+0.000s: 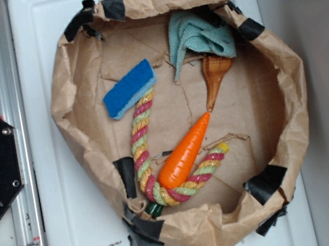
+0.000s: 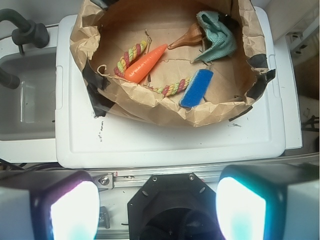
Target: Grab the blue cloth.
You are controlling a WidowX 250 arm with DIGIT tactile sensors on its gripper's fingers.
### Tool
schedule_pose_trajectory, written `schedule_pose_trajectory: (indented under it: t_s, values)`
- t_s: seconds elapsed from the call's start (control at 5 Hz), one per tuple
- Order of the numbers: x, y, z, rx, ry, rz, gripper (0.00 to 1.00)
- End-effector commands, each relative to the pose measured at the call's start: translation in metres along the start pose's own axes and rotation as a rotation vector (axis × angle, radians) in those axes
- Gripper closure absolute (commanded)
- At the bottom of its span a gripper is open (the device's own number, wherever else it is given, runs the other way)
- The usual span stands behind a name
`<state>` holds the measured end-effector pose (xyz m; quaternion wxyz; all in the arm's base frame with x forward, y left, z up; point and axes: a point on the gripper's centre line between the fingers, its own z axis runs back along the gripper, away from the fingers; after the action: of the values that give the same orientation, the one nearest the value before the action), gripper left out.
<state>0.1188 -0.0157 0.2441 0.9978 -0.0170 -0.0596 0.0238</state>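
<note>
Pale teal-blue ribbed terry cloth point(image 1: 199, 38), crumpled, folded, against brown paper nest's wall point(image 1: 286, 82), touching amber cone toy point(image 1: 214, 77). Gripper point(image 2: 159, 207) outside nest, fingers point(image 2: 75, 210) spread wide, empty.

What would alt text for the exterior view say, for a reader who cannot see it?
A crumpled brown paper nest on a white surface holds a pale teal-blue cloth bunched at its top edge. Below lie a blue sponge, an orange toy carrot, a multicoloured rope and a brown cone. No tool is visible.
</note>
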Motion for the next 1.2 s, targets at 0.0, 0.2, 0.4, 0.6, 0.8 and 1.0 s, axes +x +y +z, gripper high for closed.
schedule_pose_trajectory:
  t_s: [0.0,0.2,0.4,0.6,0.8,1.0]
  values:
    - [0.000,0.000,0.000,0.000,0.000,0.000,0.00]
    - [0.045,0.025,-0.055,0.119,-0.057,0.217,0.00]
    - [0.090,0.034,-0.093,0.125,-0.119,0.366,0.00]
    - [0.120,0.058,-0.110,0.121,-0.196,0.555,0.00]
    - [0.135,0.082,-0.129,0.161,-0.276,0.698,0.00]
    - [0.136,0.089,-0.144,0.210,-0.321,0.752,0.00]
